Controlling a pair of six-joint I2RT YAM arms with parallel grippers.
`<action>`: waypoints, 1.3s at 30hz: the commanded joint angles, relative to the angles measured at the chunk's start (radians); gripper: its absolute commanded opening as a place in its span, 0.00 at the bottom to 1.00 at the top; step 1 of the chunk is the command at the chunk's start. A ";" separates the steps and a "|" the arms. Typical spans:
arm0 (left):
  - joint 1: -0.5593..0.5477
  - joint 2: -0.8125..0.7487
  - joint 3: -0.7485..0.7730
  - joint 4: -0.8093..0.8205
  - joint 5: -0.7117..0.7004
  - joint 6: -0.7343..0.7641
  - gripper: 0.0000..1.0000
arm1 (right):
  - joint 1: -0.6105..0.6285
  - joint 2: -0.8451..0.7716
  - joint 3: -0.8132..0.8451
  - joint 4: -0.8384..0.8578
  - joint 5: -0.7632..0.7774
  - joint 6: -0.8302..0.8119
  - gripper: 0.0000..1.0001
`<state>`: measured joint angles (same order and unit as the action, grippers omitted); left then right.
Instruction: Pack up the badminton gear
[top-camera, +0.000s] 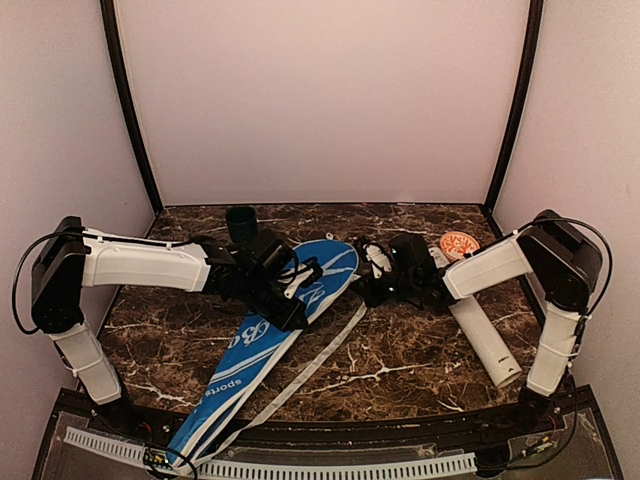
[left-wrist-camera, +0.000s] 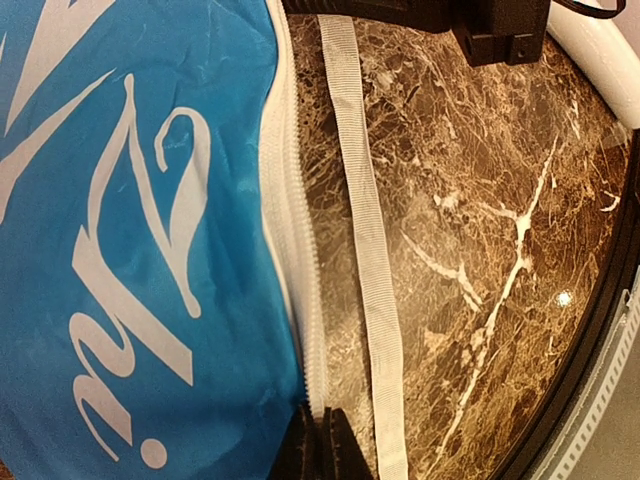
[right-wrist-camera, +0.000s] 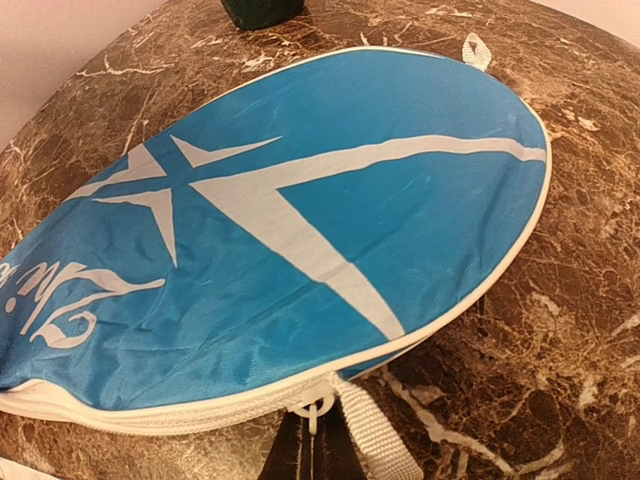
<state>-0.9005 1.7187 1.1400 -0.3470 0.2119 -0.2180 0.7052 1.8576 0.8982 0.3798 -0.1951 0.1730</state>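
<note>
Top view: the blue racket bag (top-camera: 250, 345) lies flat on the marble counter (top-camera: 400, 350). Its long axis runs on a diagonal. The narrow handle end points to the near-left edge and reaches over the counter's front rail, and the broad oval head end points far-right toward the centre. White lettering runs along the bag's length, with "sports" legible near the narrow end. A white webbing strap (top-camera: 310, 365) trails beside the bag's right edge, roughly parallel to it.

The long white tube (top-camera: 485, 340) rests on the right side of the counter, well apart from the bag. It slants from the middle right toward the near-right corner. An orange disc (top-camera: 459, 244) lies near the tube's far end, and a dark cup (top-camera: 241, 222) stands at the back, just beyond the bag's head.

Left wrist view: the left fingers (left-wrist-camera: 298, 455) are clenched together at the white zipper seam along the racket bag's (left-wrist-camera: 150, 250) edge. Whether they pinch fabric cannot be made out. The strap (left-wrist-camera: 365, 250) lies just beside the seam on the bare marble, and an end of the tube (left-wrist-camera: 605, 55) shows at upper right.

Right wrist view: the right fingers (right-wrist-camera: 295, 460) are clenched on the white zip pull (right-wrist-camera: 315, 410) at the rim of the bag's (right-wrist-camera: 330, 220) head end. The strap (right-wrist-camera: 375, 440) emerges just beside them. The cup (right-wrist-camera: 262, 10) is partly visible at the top.
</note>
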 joint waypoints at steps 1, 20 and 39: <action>-0.006 -0.011 0.030 0.037 -0.037 -0.014 0.00 | 0.031 -0.051 -0.028 0.033 0.009 -0.006 0.00; 0.035 0.158 0.144 0.174 -0.103 -0.142 0.00 | 0.201 -0.093 -0.106 0.094 0.010 0.139 0.00; 0.057 0.051 -0.030 0.208 -0.058 -0.149 0.18 | 0.082 0.048 -0.054 0.072 -0.020 0.152 0.00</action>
<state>-0.8532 1.7645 1.1393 -0.1722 0.1226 -0.3702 0.8036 1.8961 0.8162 0.4263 -0.2096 0.3336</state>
